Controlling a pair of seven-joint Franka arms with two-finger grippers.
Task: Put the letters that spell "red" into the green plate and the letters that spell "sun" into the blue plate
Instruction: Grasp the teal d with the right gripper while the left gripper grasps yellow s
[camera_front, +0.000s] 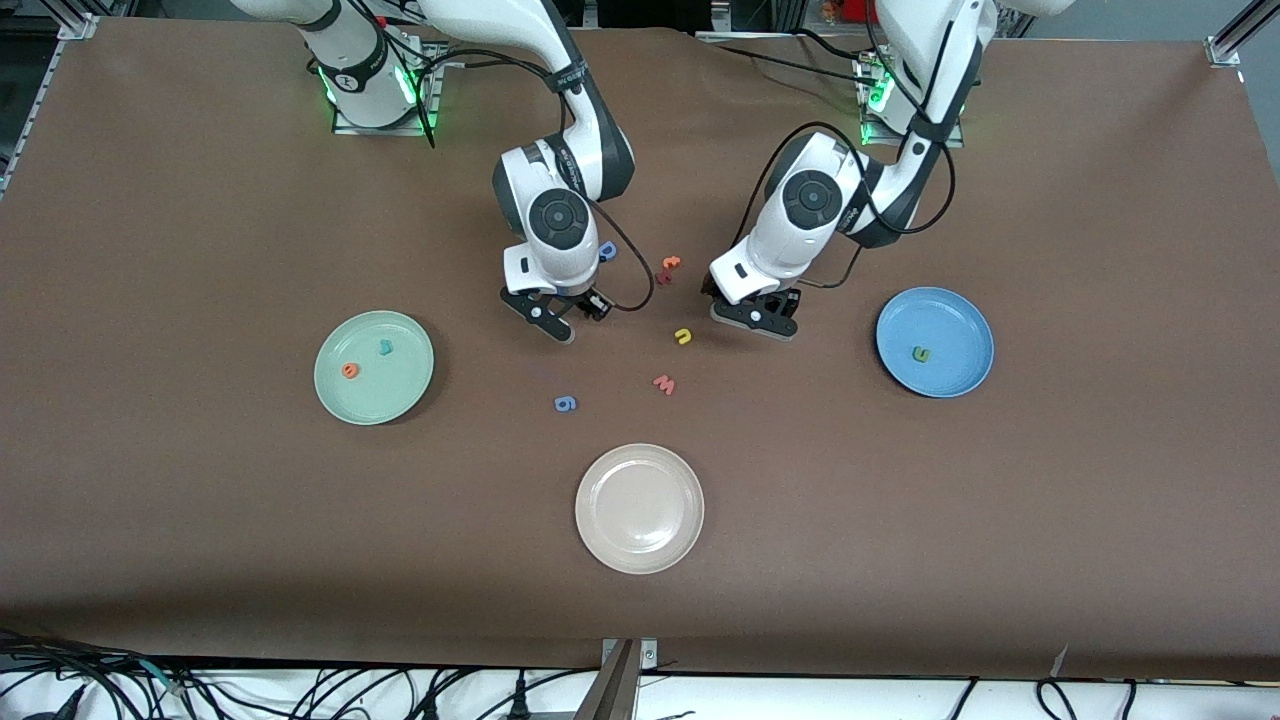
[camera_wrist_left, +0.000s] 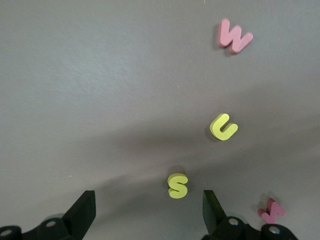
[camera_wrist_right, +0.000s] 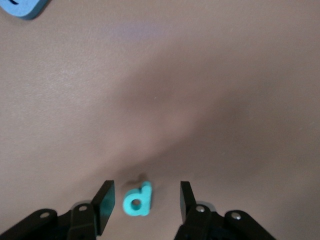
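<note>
The pale green plate (camera_front: 373, 400) holds an orange "e" (camera_front: 349, 370) and a small teal "r" (camera_front: 385, 347). In the blue plate (camera_front: 950, 325) lies a dark green "n" (camera_front: 920, 353). My right gripper (camera_front: 570, 315) (camera_wrist_right: 146, 197) is low over the table, open, its fingers on either side of the teal "d" (camera_wrist_right: 137, 200) with gaps on both sides. My left gripper (camera_front: 755, 320) (camera_wrist_left: 149, 202) hangs open and wide over the yellow "s" (camera_wrist_left: 177, 185), which lies on the table closer to one finger. A yellow "u" (camera_front: 683, 336) (camera_wrist_left: 223, 127) rests beside it.
A pink "w" (camera_front: 664, 384) (camera_wrist_left: 234, 36) and a blue letter (camera_front: 565, 403) lie nearer the front camera. A dark red letter touching an orange one (camera_front: 668, 268) and a bigger blue "D" (camera_front: 607, 251) lie between the arms. An off-white plate (camera_front: 639, 540) sits near the front edge.
</note>
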